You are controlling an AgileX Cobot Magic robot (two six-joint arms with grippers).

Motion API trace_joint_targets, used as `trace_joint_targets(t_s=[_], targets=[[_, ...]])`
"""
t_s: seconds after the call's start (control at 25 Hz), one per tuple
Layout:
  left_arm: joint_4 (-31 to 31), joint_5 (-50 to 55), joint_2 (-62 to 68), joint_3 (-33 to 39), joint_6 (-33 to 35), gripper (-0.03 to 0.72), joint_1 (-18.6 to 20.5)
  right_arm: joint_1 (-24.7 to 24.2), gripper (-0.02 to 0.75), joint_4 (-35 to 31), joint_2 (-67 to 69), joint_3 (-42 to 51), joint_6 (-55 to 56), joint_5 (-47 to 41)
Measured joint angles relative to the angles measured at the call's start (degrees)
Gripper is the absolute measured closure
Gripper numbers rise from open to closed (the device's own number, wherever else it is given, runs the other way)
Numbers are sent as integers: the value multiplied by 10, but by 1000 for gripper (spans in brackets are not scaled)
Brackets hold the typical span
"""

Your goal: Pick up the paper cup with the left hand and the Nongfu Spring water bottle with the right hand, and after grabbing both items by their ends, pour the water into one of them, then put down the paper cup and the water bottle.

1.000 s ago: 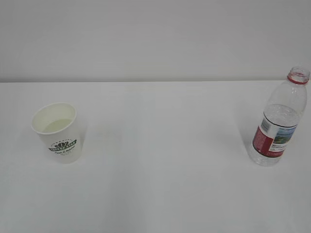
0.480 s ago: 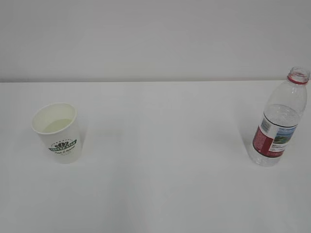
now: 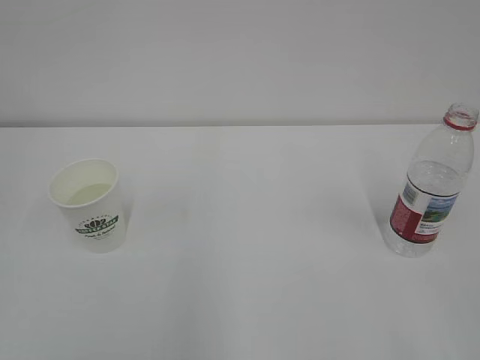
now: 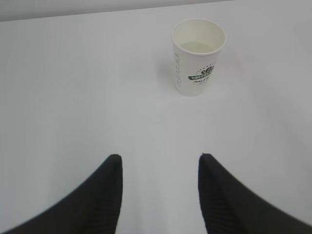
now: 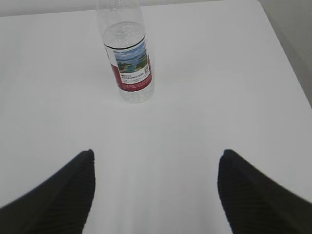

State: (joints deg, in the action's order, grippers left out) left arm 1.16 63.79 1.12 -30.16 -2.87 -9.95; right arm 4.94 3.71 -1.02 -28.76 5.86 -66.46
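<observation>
Both claws stood open and empty: the left hand [image 4: 158,195] faced the small white upright paper cup [image 4: 198,56] a little right of straight ahead, the right hand [image 5: 156,195] the tall clear ribbed bottle [image 5: 127,58] a little left of straight ahead

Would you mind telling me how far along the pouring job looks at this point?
It looks nearly or fully done. The paper cup stands upright on the table with liquid inside, and the uncapped Nongfu Spring water bottle stands apart from it. The left hand and right hand are open and hold nothing. Little seems left, perhaps only withdrawing.
</observation>
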Motion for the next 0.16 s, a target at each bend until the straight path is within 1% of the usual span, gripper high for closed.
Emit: trace_joint_targets(t_s=[0.16], targets=[[0, 0, 0, 0, 0, 319, 0, 0, 149, 0, 0, 0, 0, 1]])
